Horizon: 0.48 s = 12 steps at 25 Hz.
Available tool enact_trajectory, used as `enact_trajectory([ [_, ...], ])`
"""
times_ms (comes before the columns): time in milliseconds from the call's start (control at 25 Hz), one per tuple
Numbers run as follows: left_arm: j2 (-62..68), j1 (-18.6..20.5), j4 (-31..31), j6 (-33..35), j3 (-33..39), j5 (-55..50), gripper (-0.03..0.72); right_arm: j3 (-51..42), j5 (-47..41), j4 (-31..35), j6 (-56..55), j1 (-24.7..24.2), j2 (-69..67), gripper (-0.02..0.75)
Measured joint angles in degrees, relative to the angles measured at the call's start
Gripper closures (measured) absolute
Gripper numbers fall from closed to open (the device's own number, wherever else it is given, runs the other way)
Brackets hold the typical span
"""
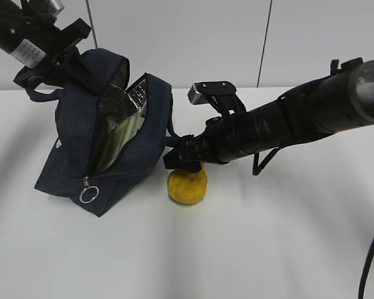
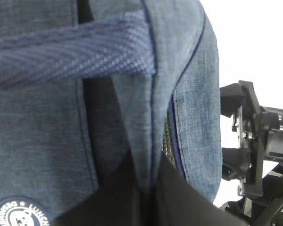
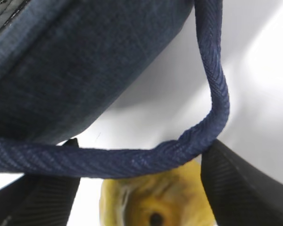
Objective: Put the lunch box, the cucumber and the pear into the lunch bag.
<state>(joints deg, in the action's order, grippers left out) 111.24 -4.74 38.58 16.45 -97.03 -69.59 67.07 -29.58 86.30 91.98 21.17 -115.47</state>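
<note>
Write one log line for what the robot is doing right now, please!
left gripper: holds bag top, grip hidden | right gripper: open over pear, under bag handle | bag: unzipped | pear: on table

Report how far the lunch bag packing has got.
Done, apparently: a pale green shape, likely the lunch box, sits inside the open lunch bag. In hand: right tool poised at the pear, fingers astride. Left: pear in; cucumber unseen.
</note>
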Motion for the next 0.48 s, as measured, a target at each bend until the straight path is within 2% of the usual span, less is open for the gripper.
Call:
enact_trajectory([
  [320,0.0,0.0,0.0,0.0,0.0,0.0,0.688,0.0,0.7,-0.6,-0.6,0.0,0.0,0.154],
  [480,0.0,0.0,0.0,0.0,0.0,0.0,0.688,0.0,0.7,-7.2,-7.8,0.0,0.0,0.154],
])
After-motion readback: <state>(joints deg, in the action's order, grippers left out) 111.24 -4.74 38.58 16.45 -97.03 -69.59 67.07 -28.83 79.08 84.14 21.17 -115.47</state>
